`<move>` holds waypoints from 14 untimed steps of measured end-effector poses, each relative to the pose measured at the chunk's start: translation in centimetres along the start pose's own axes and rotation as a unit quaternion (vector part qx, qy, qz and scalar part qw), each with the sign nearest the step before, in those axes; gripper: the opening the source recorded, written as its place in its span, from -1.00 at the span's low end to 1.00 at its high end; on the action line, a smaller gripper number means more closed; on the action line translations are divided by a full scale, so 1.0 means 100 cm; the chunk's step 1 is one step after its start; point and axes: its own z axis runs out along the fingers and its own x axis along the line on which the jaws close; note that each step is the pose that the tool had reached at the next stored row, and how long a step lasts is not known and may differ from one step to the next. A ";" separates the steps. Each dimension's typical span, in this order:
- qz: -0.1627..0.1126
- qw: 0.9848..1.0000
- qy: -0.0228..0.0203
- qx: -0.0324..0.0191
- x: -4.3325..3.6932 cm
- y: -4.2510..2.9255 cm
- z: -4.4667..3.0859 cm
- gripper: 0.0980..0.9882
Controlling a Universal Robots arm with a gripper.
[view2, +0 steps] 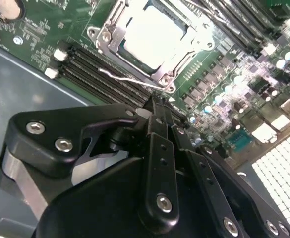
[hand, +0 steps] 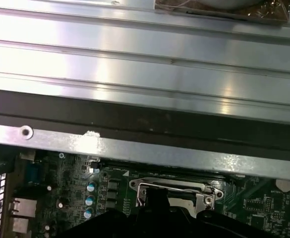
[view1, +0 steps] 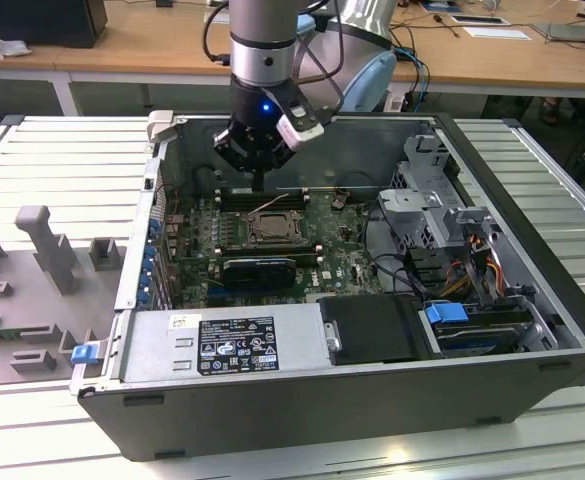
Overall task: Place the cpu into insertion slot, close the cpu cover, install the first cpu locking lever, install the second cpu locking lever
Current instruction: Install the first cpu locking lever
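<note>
Fingers (view2: 157, 111) pressed together—gripper (view1: 259, 183) empty—beside cover (view2: 116, 26) closed over cpu (view2: 152, 39).

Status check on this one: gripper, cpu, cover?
Gripper shut, empty, above a locking lever. Cpu seated in slot, cover down over it. Nothing in the way.

In the first wrist view the insertion slot (hand: 172, 194) is half hidden behind the dark gripper body at the frame's bottom edge. In the second wrist view the cpu cover (view2: 157, 42) is cut off at the top edge. In the exterior view a locking lever can be made out, thin and small.
</note>
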 end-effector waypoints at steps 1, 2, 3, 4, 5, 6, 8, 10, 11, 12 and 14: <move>0.001 1.000 0.000 -0.004 0.0000 0.0000 0.0004 -0.98; 0.003 1.000 -0.001 -0.010 -0.0001 0.0000 0.0008 -0.98; 0.008 1.000 -0.002 -0.015 -0.0002 -0.0001 0.0024 -0.98; 0.012 1.000 -0.002 -0.015 -0.0009 -0.0006 0.0056 -0.98; 0.015 1.000 -0.002 -0.015 -0.0017 -0.0007 0.0076 -0.98; 0.018 1.000 -0.002 -0.015 -0.0026 -0.0008 0.0096 -0.98; 0.019 1.000 -0.002 -0.016 -0.0056 -0.0009 0.0137 -0.98; 0.019 1.000 -0.003 -0.019 -0.0075 -0.0010 0.0154 -0.98; 0.019 1.000 -0.003 -0.024 -0.0088 -0.0010 0.0169 -0.98; 0.021 0.999 -0.004 -0.024 -0.0100 -0.0012 0.0186 -0.98; 0.021 0.999 -0.007 -0.024 -0.0122 -0.0013 0.0197 -0.98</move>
